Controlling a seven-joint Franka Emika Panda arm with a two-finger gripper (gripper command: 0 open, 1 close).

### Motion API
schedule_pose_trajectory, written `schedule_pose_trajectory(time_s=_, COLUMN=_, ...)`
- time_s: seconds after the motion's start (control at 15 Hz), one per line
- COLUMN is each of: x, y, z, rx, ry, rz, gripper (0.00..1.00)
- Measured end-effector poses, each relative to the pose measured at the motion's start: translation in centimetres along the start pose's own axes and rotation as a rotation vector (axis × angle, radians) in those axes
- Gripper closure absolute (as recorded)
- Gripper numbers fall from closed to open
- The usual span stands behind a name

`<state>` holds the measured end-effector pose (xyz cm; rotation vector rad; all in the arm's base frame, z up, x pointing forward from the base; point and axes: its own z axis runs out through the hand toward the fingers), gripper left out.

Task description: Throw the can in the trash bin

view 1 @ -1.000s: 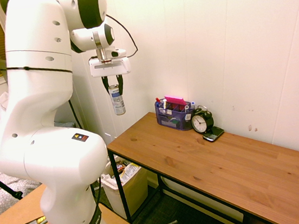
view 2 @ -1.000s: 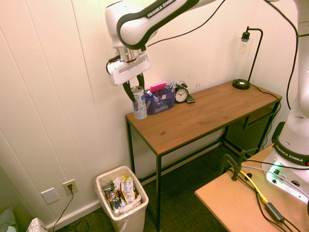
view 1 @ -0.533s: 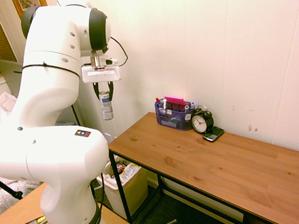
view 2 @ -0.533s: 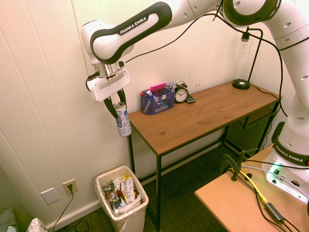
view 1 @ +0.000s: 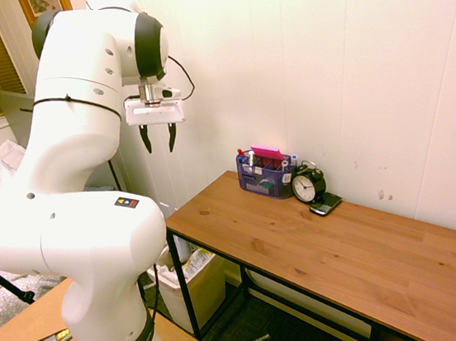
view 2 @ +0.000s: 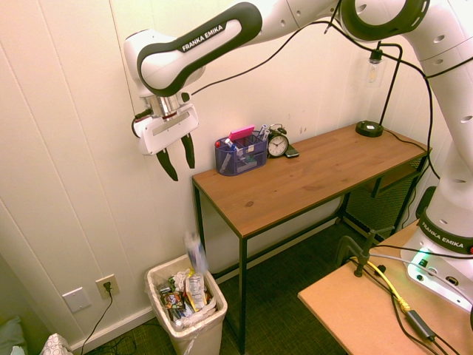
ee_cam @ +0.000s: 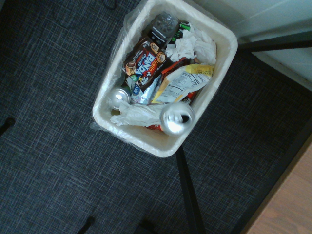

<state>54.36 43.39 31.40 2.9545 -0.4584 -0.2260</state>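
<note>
Counter (view 2: 310,177): wooden top on black legs, against the white wall. Trash bin (view 2: 209,326) on the floor beside the counter's end leg, packed with wrappers (ee_cam: 183,83) and crumpled tissue (ee_cam: 195,46). Claw (view 2: 178,153) high above the bin, fingers apart, nothing between them. Can (view 2: 195,254), a blur, just over the bin's rim; in the wrist view its silver top (ee_cam: 177,118) lies over the litter. On the counter's end nearest the bin, well clear: blue organiser (view 1: 267,174), black alarm clock (view 1: 307,184).
</note>
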Motion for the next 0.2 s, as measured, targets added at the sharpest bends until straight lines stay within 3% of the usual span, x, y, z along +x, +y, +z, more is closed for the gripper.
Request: schedule_pose_trajectory(time_s=0.2, x=1.9, y=1.9, z=-1.2, rx=0.011, ry=0.021, rz=0.041, gripper=0.00)
